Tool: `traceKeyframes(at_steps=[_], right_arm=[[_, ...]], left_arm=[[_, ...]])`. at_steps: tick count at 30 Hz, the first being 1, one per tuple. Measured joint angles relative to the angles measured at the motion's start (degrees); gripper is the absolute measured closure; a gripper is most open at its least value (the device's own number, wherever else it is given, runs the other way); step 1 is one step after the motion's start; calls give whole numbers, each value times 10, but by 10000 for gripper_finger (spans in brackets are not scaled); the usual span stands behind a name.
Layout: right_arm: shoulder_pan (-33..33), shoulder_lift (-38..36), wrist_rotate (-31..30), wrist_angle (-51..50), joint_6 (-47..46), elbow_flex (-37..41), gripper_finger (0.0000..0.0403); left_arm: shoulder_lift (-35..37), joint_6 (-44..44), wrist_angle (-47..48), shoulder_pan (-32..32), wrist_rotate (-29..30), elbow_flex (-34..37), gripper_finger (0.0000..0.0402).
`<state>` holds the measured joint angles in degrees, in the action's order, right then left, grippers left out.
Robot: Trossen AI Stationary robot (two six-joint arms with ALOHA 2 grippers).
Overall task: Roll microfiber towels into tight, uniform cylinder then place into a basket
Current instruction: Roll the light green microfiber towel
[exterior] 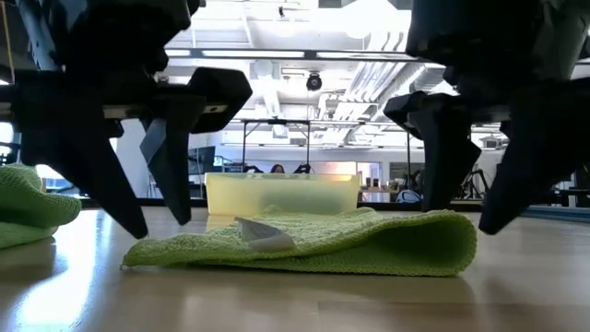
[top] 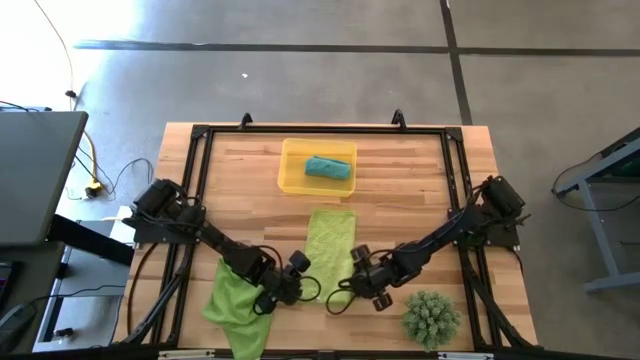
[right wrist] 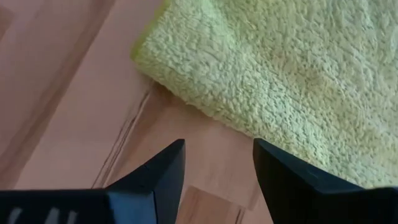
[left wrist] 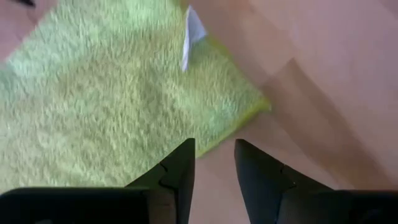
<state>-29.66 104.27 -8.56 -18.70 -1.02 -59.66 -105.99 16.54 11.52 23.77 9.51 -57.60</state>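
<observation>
Overhead, you have the folded lime towel (top: pixel 330 243) lying flat between both grippers, teal roll (top: pixel 329 167) already in the basket (top: pixel 293 180). At table height, its near edge is thick. At the wrists, left gripper (left wrist: pixel 214 158) is narrowly parted, right gripper (right wrist: pixel 217 158) wider, both empty; uneven pinches would probably skew your roll.

In the low view both arms run off the top edge, the second green towel (exterior: pixel 23 214) is cut by the side edge, and the folded towel (exterior: pixel 369 242) hides the yellow tray's (exterior: pixel 281 192) base.
</observation>
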Motion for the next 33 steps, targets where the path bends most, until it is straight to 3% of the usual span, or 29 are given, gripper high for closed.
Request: traceKeyframes(at_steps=[9, 21, 33], right_arm=[[-10, 0, -2, 66, 75, 3, 222], [-27, 44, 10, 124, 75, 3, 222], [-29, 59, 0, 130, 40, 2, 229]], left_arm=[[-9, 18, -29, 8, -11, 0, 297], [-44, 17, -74, 11, -35, -2, 297], [-51, -136, -97, 5, -33, -1, 298]])
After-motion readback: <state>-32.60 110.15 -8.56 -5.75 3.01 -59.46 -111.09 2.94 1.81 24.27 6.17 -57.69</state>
